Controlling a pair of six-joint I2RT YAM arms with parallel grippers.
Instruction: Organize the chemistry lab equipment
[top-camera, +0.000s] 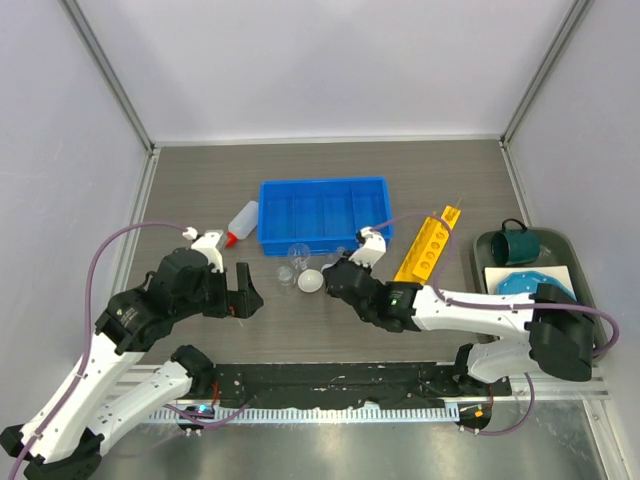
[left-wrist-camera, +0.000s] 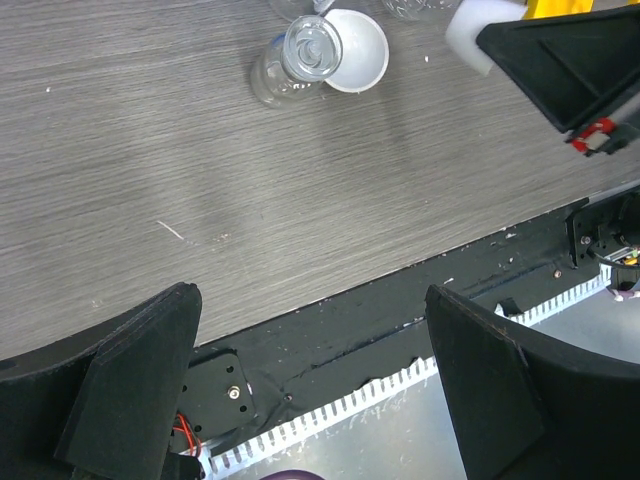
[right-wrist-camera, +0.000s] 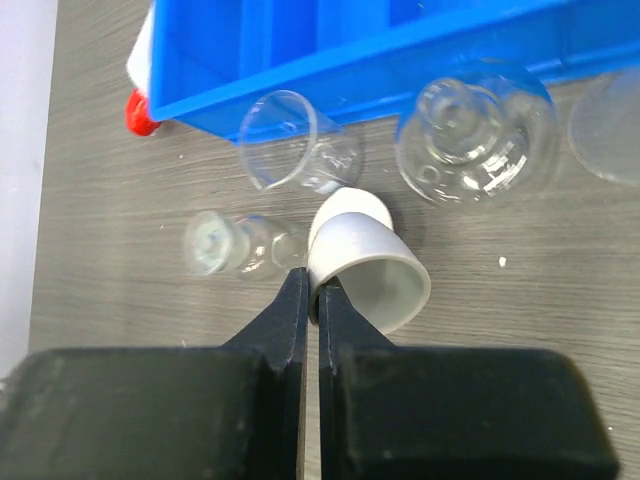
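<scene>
Looks like the pick-up stage of sorting, with one small white dish (right-wrist-camera: 365, 270) as the piece in hand. Pinches the dish's near rim in the right tool (right-wrist-camera: 314, 288), narrowed to a sliver on the thin wall. Finds the dish tipped on edge at lower centre of the right wrist view, just below the middle of the top view. Has it lifted clear of the tabletop (left-wrist-camera: 300, 200).

Has for close neighbours a clear beaker (right-wrist-camera: 300, 150) standing upright just above, a small glass vial (right-wrist-camera: 235, 245) standing just to the left, and a likely glass funnel (right-wrist-camera: 475, 135) to the upper right. Shows the blue tray (right-wrist-camera: 400, 45) along the top of that view, beyond the glass. Places the red-capped squeeze bottle (top-camera: 240, 222) at the tray's left end and the yellow rack (top-camera: 428, 245) slanting off its right end in the top view.

Holds the left tool (left-wrist-camera: 308, 300) spread wide at lower left of the top view, gripping nothing, apart from the dish.

Calls next, by the look of it, for a steady rise clear of the vial and beaker, then a carry up-frame to one compartment of the tray. Needs a firm pinch throughout, given a rim-only hold prone to swinging or slipping. Needs care too on the way past the beaker, easily tipped over by a nudge.
</scene>
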